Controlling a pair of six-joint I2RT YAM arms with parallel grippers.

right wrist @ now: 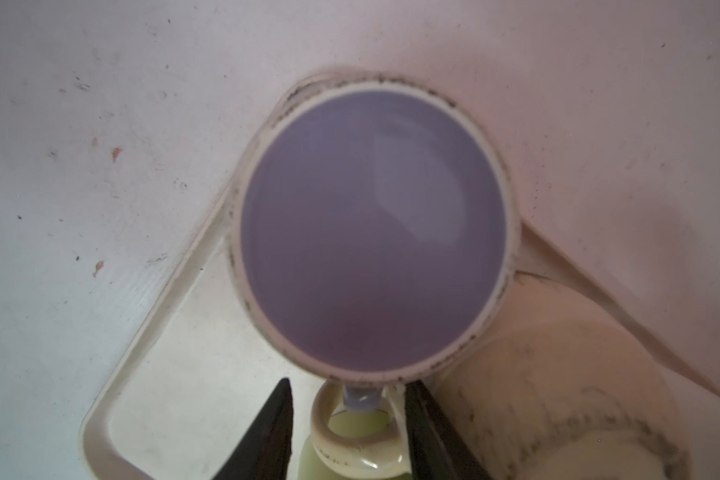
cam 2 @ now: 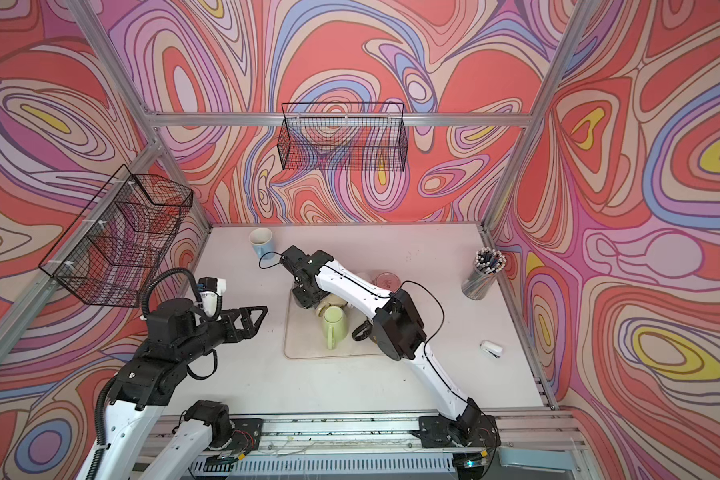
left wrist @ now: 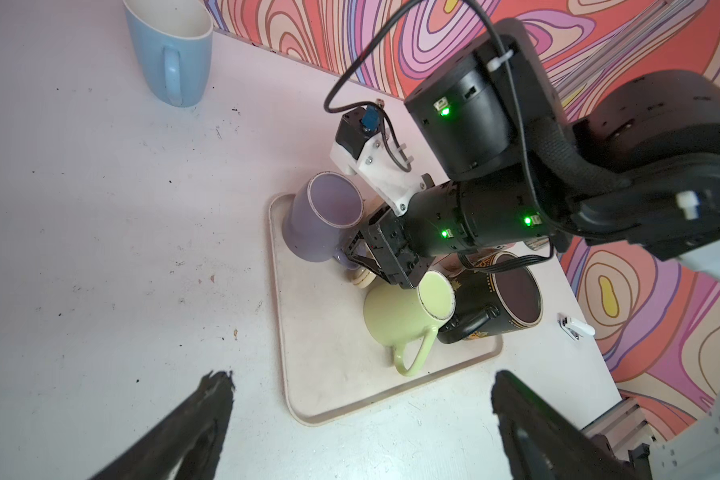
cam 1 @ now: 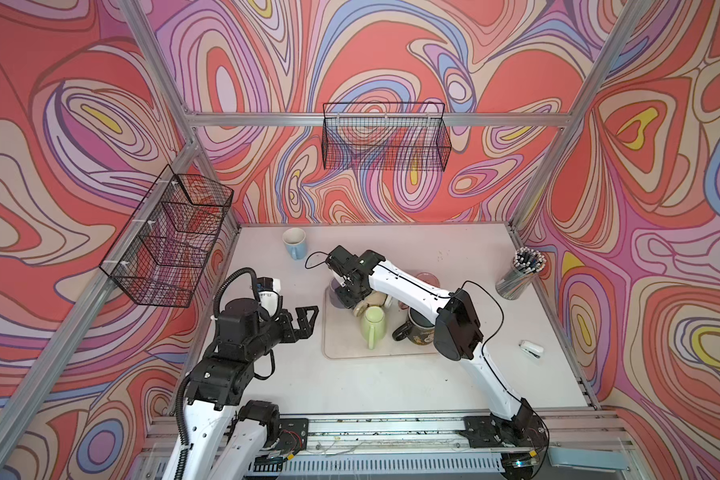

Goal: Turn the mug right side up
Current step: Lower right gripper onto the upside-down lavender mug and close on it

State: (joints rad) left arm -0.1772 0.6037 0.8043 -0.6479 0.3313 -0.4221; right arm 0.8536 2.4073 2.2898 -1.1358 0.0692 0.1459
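An upside-down lavender ceramic mug (right wrist: 373,224) stands on the far left corner of a beige rounded tray (left wrist: 341,399) on the white table (cam 1: 391,386), where the right gripper (right wrist: 351,384) holds half-open jaws either side of the mug's handle (right wrist: 360,400) without clasping it, and the left gripper (left wrist: 362,377) hangs with jaws spread wide and empty.

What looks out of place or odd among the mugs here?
The purple mug and the green mug stand bottom up, crowded against other mugs on the tray. Only the blue mug stands upright, alone and off the tray. Nothing looks spilled or broken.
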